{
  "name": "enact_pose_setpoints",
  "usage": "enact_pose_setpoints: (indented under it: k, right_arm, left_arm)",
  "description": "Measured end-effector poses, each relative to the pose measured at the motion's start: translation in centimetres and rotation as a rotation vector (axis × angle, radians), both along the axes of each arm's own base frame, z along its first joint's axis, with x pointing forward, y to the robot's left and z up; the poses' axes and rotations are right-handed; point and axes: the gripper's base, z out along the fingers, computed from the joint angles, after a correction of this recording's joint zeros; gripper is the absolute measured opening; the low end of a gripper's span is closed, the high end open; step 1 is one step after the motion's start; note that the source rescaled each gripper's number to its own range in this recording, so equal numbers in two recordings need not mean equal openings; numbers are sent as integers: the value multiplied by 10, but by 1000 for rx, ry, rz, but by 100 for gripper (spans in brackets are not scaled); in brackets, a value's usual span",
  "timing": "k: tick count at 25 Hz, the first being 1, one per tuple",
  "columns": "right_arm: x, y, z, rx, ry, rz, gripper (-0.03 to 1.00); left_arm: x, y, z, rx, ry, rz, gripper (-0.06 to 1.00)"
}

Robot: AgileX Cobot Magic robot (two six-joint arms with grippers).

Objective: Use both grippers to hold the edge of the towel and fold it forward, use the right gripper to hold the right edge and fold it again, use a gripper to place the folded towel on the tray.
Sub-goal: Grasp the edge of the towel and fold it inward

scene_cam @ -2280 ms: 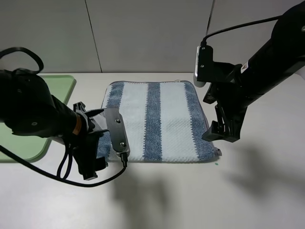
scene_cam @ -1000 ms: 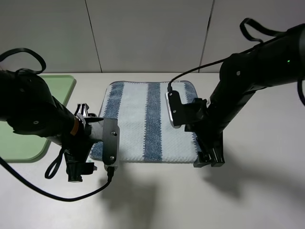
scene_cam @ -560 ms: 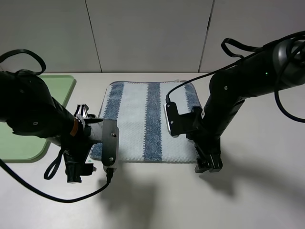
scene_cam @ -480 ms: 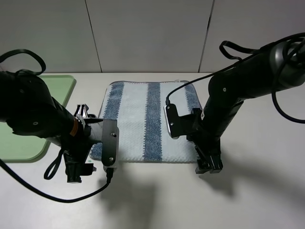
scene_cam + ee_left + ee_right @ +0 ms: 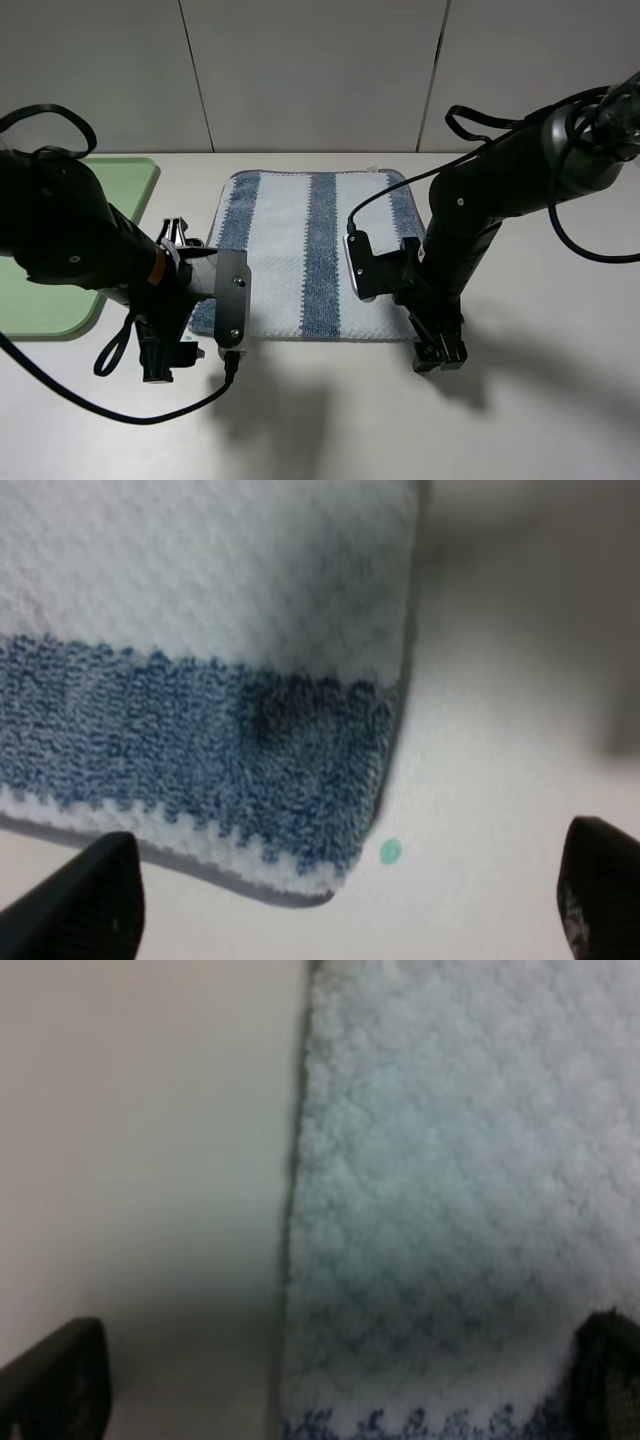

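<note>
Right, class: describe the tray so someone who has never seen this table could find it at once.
Start at the white table, where a striped towel lies in the middle. Go to the table's left edge: the tray lies there, flat, plain and pale green, unlike the blue-striped cloth.

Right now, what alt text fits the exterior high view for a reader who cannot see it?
A square terry towel with blue-grey and whitish stripes lies flat on a white table, the robot's black left hand and right hand poised at its two near corners. A flat pale green plastic tray sits at the far left.
</note>
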Motion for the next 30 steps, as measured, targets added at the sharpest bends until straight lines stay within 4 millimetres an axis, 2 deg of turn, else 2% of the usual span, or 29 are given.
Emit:
enact_pose_setpoints:
  k: [8, 14, 20, 23, 30]
  right_arm:
    - [0, 2, 0, 15, 10, -33, 100]
    - [0, 4, 0, 33, 15, -64, 100]
    - [0, 4, 0, 36, 15, -71, 100]
    - [0, 4, 0, 38, 15, -73, 100]
    - [0, 5, -1, 44, 16, -82, 100]
  left_arm:
    - [0, -1, -24, 80, 52, -109, 82]
    - [7, -6, -23, 18, -1, -157, 82]
    - [21, 7, -22, 1, -20, -106, 82]
    - [24, 7, -22, -15, -35, -110, 82]
    - [27, 5, -35, -2, -13, -128, 82]
